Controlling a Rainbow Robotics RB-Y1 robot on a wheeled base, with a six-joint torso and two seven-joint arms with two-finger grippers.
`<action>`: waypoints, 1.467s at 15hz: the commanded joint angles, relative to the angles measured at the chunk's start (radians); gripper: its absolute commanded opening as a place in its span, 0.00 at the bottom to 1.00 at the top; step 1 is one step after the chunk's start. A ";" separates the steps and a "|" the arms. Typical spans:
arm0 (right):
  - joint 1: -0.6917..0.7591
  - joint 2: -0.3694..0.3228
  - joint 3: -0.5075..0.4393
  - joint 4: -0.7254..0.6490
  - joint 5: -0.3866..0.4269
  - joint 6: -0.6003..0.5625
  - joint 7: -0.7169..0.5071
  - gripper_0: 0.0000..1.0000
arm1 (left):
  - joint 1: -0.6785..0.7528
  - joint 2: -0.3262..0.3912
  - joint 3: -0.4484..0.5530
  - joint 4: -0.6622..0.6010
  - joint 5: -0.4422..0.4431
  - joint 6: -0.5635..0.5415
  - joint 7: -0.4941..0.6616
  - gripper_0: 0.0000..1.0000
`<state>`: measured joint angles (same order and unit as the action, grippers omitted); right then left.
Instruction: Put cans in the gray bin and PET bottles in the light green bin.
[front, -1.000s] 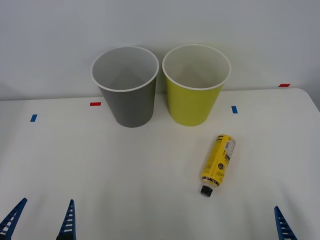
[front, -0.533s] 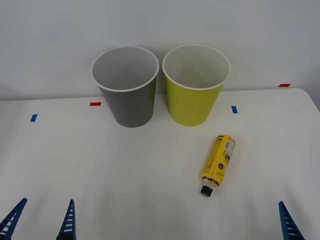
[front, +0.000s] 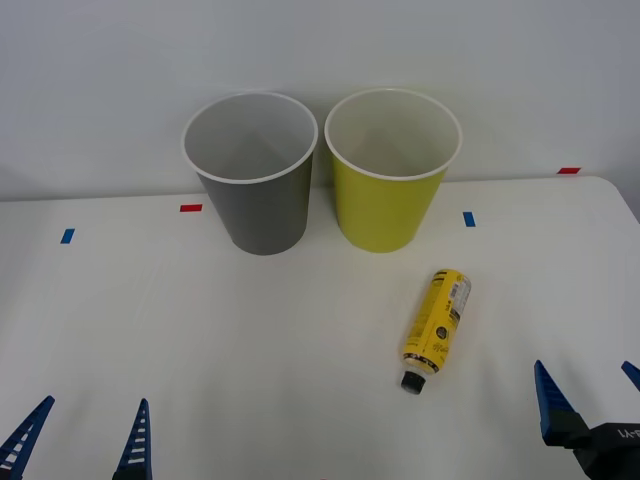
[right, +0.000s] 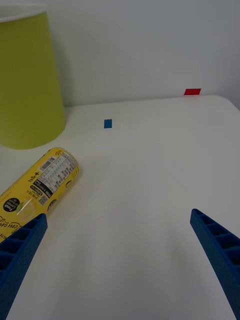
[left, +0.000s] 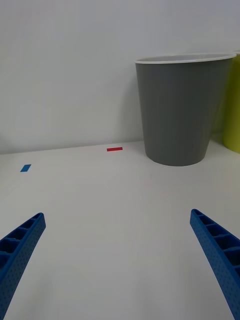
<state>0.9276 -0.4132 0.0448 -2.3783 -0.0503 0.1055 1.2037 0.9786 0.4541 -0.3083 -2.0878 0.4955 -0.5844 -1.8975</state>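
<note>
Bottle: the PET bottle (front: 436, 330) lies on its side on the white table (front: 250, 340), cap toward the robot, in front of the light green bin (front: 392, 170).
Bins: the gray bin (front: 251, 172) stands just beside the green one, both upright at the far edge.
Markers: blue tape (front: 468, 218) and red tape (front: 190, 208) flank the bins.
Right gripper (front: 590, 395): jaws wide, near the bottle, apart from it.
Left gripper (front: 82, 435): jaws wide, at the near edge.

bright, even light falls from overhead, and the white table (front: 200, 330) looks almost washed out. the gray bin (front: 255, 185) and the light green bin (front: 390, 185) throw only soft, short shadows at their bases. a faint shadow lies beside the bottle (front: 437, 322). a small sheen sits on the bottle's label in the right wrist view. the views look sharp.
</note>
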 joint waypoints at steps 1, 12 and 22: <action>-0.111 -0.015 -0.011 -0.185 -0.025 0.425 -0.133 1.00 | 0.000 0.000 0.000 0.000 0.000 0.000 0.000 1.00; -0.625 -0.032 -0.040 -0.159 -0.279 1.137 -0.337 1.00 | 0.000 0.000 0.000 0.000 0.000 0.000 0.000 1.00; -0.975 -0.098 -0.037 0.149 -0.525 1.370 -0.362 1.00 | 0.000 0.000 0.000 0.000 0.000 0.000 0.000 1.00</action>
<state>-0.0105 -0.4953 0.0075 -2.2720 -0.5360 1.4753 0.8501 0.9787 0.4541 -0.3083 -2.0877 0.4954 -0.5844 -1.8975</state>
